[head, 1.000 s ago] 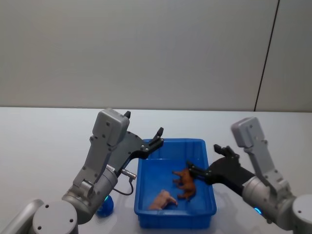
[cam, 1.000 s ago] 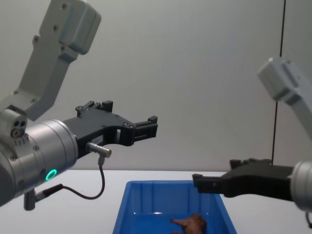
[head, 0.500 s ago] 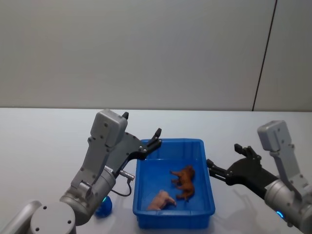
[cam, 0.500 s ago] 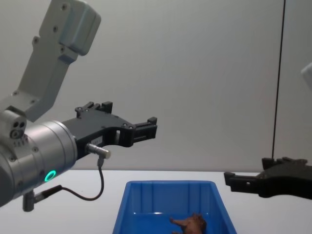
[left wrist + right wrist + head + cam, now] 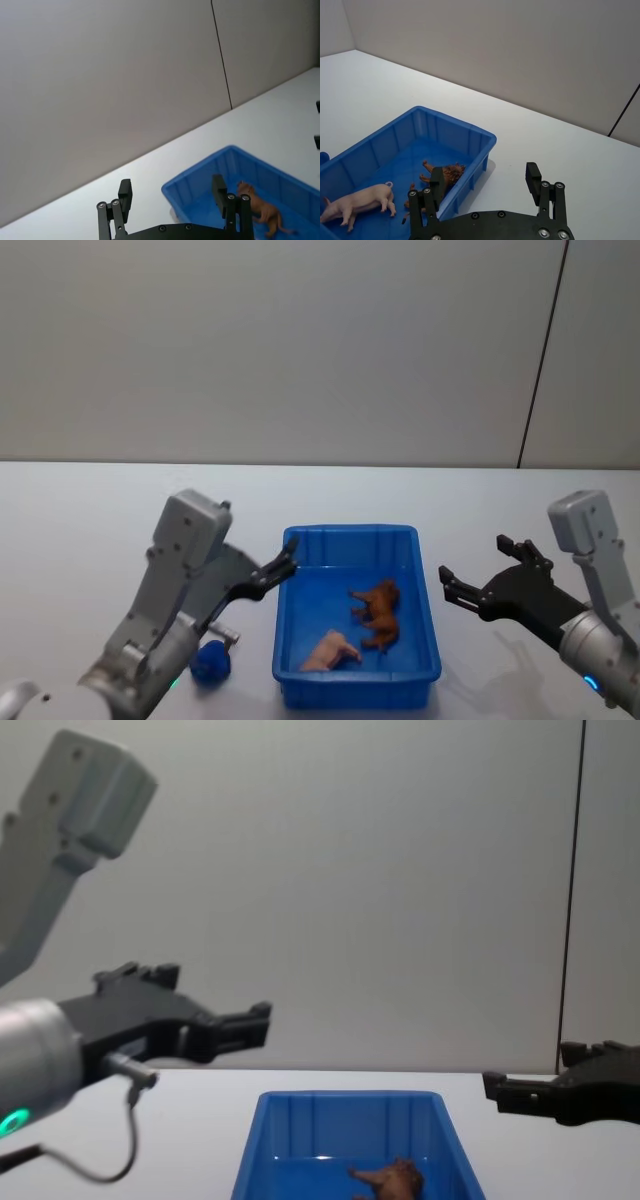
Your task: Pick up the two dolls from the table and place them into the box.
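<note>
Left pincer (image 5: 171, 186), right pincer (image 5: 485, 174) withdrawn beyond box (image 5: 350, 531) rim

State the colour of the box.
The box is bright blue; the head view shows it best.

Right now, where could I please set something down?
Bare: the table behind the box, and the box's rear-left floor. Crowded: brown doll and pink doll in its front half; left claw and a blue thing on its left, right claw on its right.
</note>
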Motion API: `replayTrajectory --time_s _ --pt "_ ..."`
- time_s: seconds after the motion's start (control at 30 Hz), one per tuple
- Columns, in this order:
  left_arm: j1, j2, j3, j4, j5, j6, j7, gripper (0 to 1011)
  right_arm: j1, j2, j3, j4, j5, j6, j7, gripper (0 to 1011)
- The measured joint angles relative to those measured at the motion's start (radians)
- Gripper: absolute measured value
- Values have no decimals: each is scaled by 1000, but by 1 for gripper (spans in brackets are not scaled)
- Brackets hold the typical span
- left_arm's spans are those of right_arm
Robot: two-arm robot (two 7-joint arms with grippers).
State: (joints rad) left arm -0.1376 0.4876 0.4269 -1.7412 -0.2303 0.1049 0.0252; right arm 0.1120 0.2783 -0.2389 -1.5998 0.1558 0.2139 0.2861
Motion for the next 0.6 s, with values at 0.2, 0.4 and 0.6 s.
replayTrajectory --time_s 0.2,0.4,0.6 --pt "63 60 -13 -50 -37 30 32 1001 -3 5 3 -2 2 -4 -1 1001" --pt "125 117 -27 -77 -81 44 60 1001 -5 7 5 -3 4 -6 -1 1001" --pt "160 144 -36 -66 -111 37 64 1001 -6 9 6 -3 5 -8 -1 1001"
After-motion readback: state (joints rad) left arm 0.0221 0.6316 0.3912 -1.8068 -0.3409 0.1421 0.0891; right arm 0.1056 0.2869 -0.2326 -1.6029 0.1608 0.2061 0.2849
